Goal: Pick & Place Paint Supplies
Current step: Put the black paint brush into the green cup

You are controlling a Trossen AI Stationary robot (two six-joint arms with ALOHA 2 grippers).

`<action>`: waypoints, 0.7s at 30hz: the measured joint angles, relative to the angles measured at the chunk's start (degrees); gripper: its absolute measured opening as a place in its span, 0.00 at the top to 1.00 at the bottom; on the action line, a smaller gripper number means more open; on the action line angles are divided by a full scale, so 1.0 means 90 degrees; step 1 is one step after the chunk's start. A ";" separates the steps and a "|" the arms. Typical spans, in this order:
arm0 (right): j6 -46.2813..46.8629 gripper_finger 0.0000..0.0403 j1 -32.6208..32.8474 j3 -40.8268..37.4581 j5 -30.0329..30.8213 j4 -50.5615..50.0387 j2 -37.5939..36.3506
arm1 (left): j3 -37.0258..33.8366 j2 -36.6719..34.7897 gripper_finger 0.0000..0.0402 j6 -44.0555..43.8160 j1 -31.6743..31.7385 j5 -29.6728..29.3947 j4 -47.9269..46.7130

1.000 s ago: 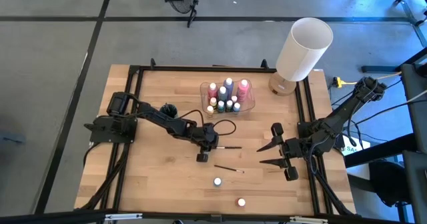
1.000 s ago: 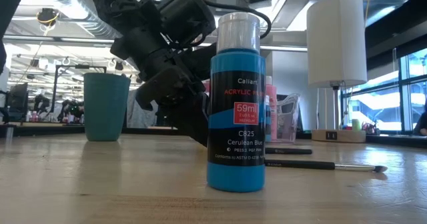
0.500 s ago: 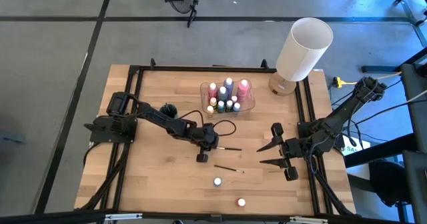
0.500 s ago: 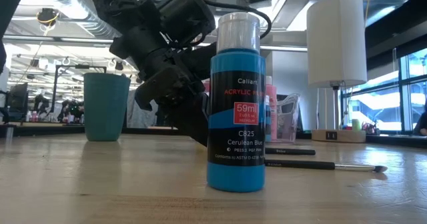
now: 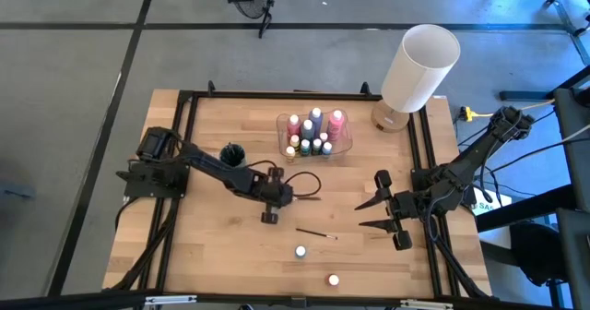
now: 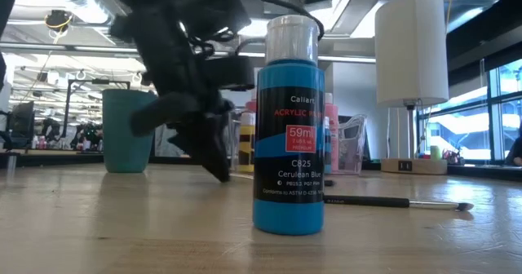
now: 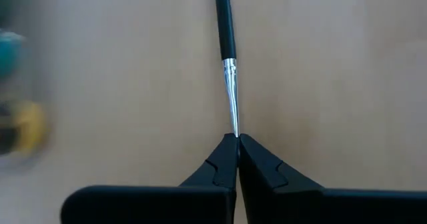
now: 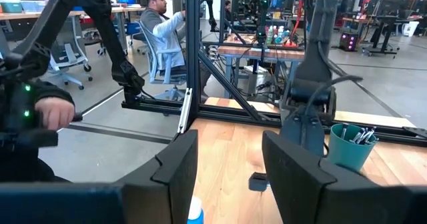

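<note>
My left gripper (image 7: 237, 139) is shut on a thin dark-handled paintbrush (image 7: 225, 37) near the table's middle (image 5: 291, 197). The brush (image 5: 309, 197) sticks out from the fingers toward the table's right. A second paintbrush (image 5: 316, 233) lies flat nearer the front. Two small white-capped bottles (image 5: 300, 252) (image 5: 333, 280) stand near the front edge. One of them shows as a blue bottle (image 6: 288, 127) close in the low view. My right gripper (image 5: 359, 215) hangs open above the table's right part, holding nothing. My left gripper pinches the paintbrush at its very tip end (image 7: 234, 129), just past the silver ferrule, between its two fingertips. The fingers slant down from the table's left and lie along the brush. The handle reaches straight out ahead of them. Whether its far end is on the wood, I cannot tell.
A clear container (image 5: 343, 146) with several paint bottles stands at the back middle, a teal cup (image 5: 233, 153) to its left. A big white lamp (image 5: 419, 70) stands at the back right. Black frame rails (image 5: 189, 162) run along both sides.
My left gripper has risen, drawn back toward the table's left and tipped more steeply down. It has taken the paintbrush along. In the low view that brush no longer lies on the wood to the right of the blue bottle.
</note>
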 joint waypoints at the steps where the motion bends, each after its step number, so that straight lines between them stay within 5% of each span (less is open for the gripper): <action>1: 0.0000 0.58 -0.0001 0.0000 -0.0002 0.0002 0.0000 | 0.0045 -0.0073 1.00 -0.0015 -0.0040 -0.0230 -0.0230; 11: 0.0053 0.58 0.0001 0.0000 0.0000 0.0017 0.0000 | 0.0521 -0.0730 1.00 -0.0054 -0.0518 -0.1459 -0.1163; 21: 0.0020 0.58 0.0001 0.0000 0.0000 0.0007 -0.0002 | 0.2199 -0.0770 1.00 -0.0330 -0.1384 -0.3031 -0.5126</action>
